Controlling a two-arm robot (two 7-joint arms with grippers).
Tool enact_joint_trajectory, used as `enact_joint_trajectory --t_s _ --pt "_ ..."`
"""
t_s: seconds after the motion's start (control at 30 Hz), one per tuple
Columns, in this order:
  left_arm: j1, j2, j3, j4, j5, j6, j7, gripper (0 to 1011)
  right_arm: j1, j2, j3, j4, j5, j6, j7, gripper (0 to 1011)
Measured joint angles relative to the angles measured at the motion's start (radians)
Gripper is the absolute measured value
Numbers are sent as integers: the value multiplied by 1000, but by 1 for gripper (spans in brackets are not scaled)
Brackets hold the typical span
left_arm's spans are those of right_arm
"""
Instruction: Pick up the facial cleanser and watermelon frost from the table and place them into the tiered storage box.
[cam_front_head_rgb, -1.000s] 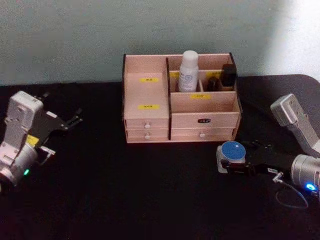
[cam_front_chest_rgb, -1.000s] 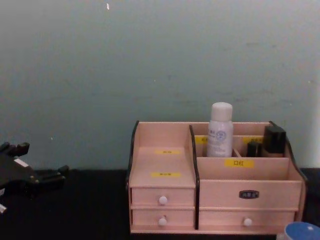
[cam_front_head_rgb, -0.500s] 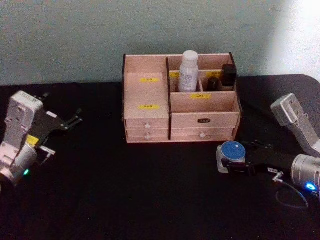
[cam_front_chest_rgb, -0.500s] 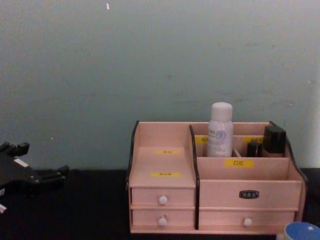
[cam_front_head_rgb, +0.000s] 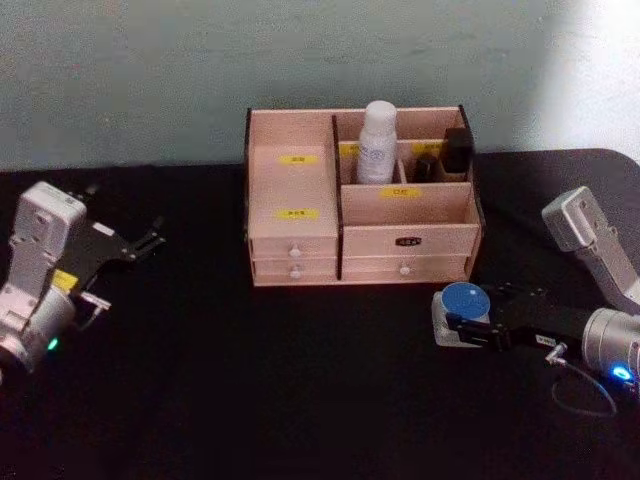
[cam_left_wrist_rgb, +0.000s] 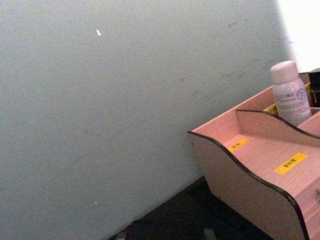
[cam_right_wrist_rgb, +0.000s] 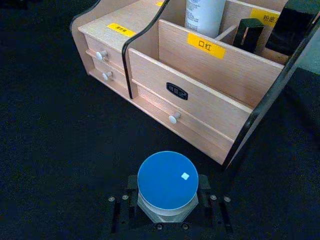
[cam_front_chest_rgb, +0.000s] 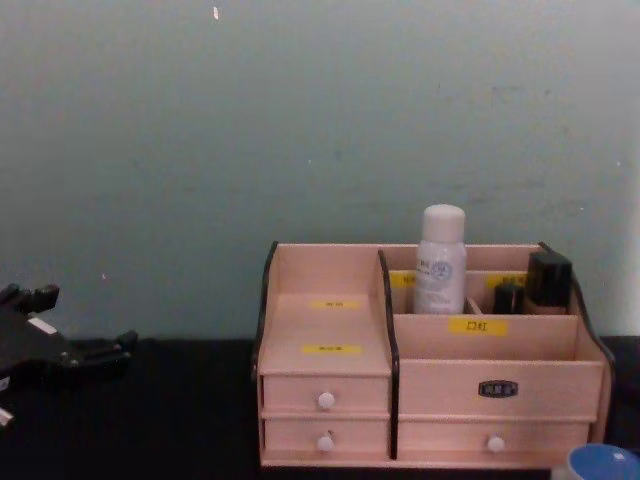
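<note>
The tiered storage box stands at the back middle of the black table. A white bottle, the facial cleanser, stands upright in its rear compartment. A small jar with a blue lid, the watermelon frost, sits on the table just in front of the box's right corner. My right gripper is shut on it, one finger on each side. My left gripper hovers open at the far left.
Two dark cosmetic items stand in the box's rear right compartments. The lower front compartment holds nothing. A thin cable loops on the table beside my right arm. A pale green wall lies close behind the box.
My right gripper has closed on the blue-lidded jar. The left arm and the box stay where they were.
</note>
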Motion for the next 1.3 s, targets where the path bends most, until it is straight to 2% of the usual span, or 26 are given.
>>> enact_joint_trajectory --t_s 0.4,0.8,1.03,1.3 --pt "0 0 0 0 0 0 0 1001 2 1 -4 0 -1 1 3 712" --pt "0 0 0 0 0 0 0 1001 54 14 -41 -1 2 -29 79 712" --pt "0 0 0 0 0 0 0 1001 113 -16 -73 -1 15 -49 104 712" --pt "0 0 0 0 0 0 0 1001 214 -74 -123 30 24 -53 121 712"
